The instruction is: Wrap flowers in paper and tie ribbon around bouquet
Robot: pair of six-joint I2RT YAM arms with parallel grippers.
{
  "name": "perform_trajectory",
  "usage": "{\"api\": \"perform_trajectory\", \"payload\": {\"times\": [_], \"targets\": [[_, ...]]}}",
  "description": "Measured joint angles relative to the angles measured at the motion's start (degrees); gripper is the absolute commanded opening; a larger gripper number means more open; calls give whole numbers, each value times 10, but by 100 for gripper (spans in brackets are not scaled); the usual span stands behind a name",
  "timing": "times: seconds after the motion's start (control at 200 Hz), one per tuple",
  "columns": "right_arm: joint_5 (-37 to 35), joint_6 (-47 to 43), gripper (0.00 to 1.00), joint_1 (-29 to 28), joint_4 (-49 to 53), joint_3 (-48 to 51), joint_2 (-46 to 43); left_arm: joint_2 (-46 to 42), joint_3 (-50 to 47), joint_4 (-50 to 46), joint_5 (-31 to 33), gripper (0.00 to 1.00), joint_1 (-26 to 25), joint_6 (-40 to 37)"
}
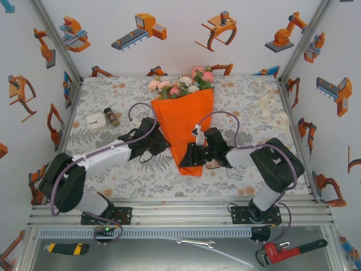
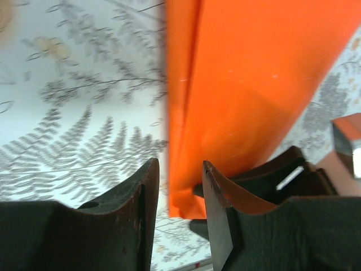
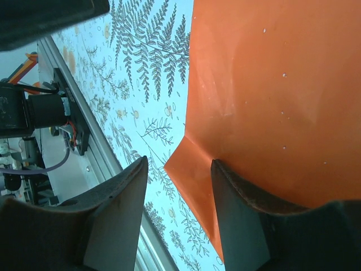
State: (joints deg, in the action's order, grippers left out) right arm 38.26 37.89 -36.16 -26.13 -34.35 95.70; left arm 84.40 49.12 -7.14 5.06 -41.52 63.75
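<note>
Orange paper point(image 1: 186, 121) is folded into a cone around the flowers point(image 1: 180, 84) and lies in the middle of the bench point(image 1: 113, 169), blooms toward the far side. The left gripper point(image 1: 162, 141) stands half open at the cone's left edge. The right gripper point(image 1: 190, 157) is half open at the narrow tip and pinches nothing. The wrapping looks done, I think. The ribbon point(image 1: 265, 104) lies well apart at the far right, so the next move calls for fetching it without the folds springing open.
</note>
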Motion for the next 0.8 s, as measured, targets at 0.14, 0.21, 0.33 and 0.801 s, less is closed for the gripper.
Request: {"api": "perform_trajectory", "payload": {"times": [0.14,0.21,0.33,0.801], "targets": [[-1,0,49,0,0,0,-3,98,61,56,-28,34,0,0],[-5,0,49,0,1,2,-10,144,73,71,-41,32,0,0],[-13,2,49,0,6,13,-45,192,75,75,-53,29,0,-1],[-67,25,48,169,35,-87,-5,165,47,64,-32,28,-7,-2]]}}
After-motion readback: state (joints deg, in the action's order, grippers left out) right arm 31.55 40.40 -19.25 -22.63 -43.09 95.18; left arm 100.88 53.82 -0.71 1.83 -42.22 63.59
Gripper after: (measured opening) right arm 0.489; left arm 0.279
